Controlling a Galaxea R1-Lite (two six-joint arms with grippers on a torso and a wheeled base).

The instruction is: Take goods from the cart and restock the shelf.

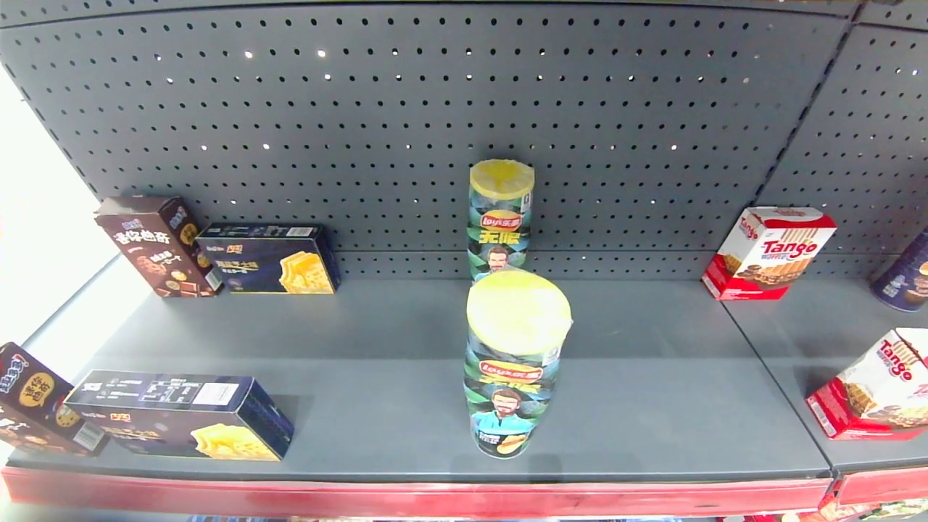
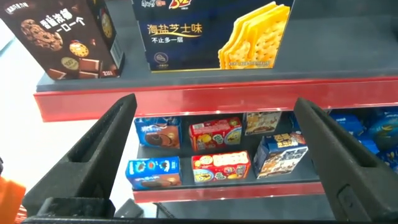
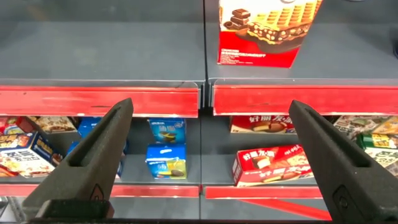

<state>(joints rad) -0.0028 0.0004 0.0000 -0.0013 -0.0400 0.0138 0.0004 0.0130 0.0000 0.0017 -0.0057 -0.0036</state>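
On the shelf, two chip cans in file, cracker boxes left, wafer boxes right; left claw, right claw wide.

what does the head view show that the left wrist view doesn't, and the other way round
Head view: a front chip can and a back chip can standing mid-shelf, a wafer box to the right, and the pegboard wall.
Left wrist view: the left gripper with jaws open, and small snack boxes on the lower shelves.
Both: the brown cookie box and blue cracker box at the shelf's front left, above the red shelf edge.
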